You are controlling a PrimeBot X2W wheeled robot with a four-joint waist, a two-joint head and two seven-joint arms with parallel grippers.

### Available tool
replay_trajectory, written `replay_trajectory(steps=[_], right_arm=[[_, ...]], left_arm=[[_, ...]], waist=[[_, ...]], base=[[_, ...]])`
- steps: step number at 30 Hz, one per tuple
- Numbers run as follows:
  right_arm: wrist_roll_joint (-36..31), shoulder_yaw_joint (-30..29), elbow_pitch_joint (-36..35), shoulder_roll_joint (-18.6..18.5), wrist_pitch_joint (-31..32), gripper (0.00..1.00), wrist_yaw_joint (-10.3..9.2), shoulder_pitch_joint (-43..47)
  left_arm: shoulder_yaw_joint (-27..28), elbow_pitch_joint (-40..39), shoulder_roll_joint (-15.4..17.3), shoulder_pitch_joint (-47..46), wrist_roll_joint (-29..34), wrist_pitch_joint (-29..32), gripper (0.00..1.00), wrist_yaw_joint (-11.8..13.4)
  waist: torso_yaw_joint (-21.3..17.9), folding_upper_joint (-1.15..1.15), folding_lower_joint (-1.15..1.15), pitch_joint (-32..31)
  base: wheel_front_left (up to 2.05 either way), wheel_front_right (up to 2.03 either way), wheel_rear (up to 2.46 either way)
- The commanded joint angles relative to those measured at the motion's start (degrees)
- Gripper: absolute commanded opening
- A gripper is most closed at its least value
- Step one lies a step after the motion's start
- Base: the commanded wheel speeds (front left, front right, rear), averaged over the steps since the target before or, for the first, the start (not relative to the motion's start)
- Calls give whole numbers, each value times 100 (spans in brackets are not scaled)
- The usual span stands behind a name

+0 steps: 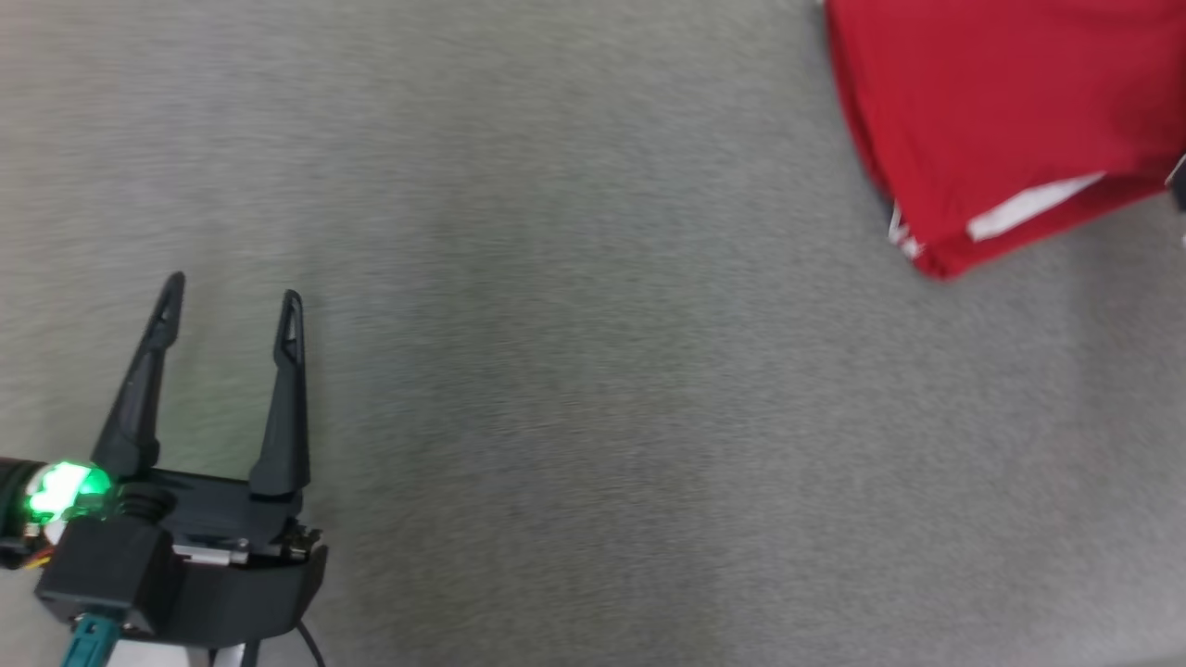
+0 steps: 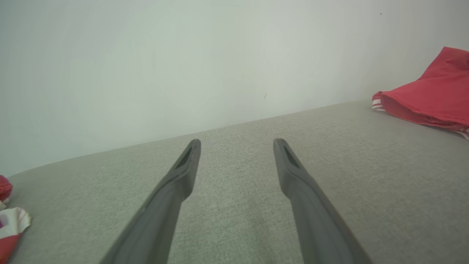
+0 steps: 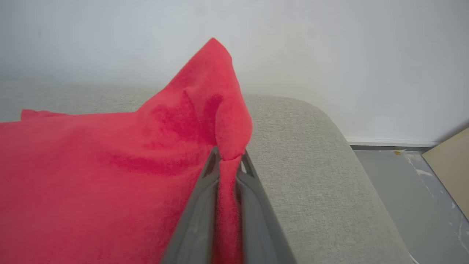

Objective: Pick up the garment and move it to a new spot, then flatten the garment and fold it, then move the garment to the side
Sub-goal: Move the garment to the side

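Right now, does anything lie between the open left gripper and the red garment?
Nothing visible does. In the head view, bare grey cushion lies between the left gripper and the red garment at the upper right. The right gripper is shut on a fold of the garment.

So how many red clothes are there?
2. One garment lies at the head view's upper right, pinched by the right gripper. A second red-and-white piece sits at the left wrist view's left edge, mostly cut off. More may be hidden.
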Motion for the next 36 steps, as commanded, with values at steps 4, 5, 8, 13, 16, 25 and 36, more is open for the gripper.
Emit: replay_trajectory(steps=[4, 5, 8, 13, 16, 25, 36], right_arm=[[124, 61, 242, -73, -168, 0, -1, -347], [141, 89, 291, -117, -184, 0, -1, -408], [163, 190, 446, -214, -252, 0, -1, -609], [134, 432, 627, -409, -331, 0, -1, -1008], [94, 575, 746, -528, -318, 0, -1, -1253], [132, 882, 1199, -655, -371, 0, -1, -1803], [-84, 1067, 1674, -595, -1015, 100, -1, -2096]], left_arm=[[20, -241, 178, -69, 94, 88, 100, 16], [13, -306, 198, -56, 115, 128, 100, 22], [47, -476, 267, -20, 128, 237, 100, 41], [78, -703, 351, 47, 130, 356, 100, 53], [91, -823, 386, 106, 136, 401, 100, 67], [86, -950, 411, 167, 126, 431, 100, 143], [96, -848, 421, 180, 70, 373, 100, 222]], waist=[[-850, -1, -2, 671], [-885, -1, -2, 694], [-978, -1, -2, 758], [-1016, -1, -2, 807], [-1009, -1, -2, 825], [-928, -1, -2, 895], [-913, -1, -2, 854]], base=[[0, 0, 0], [0, 0, 0], [0, 0, 0], [0, 0, 0], [0, 0, 0], [0, 0, 0], [0, 0, 0]])
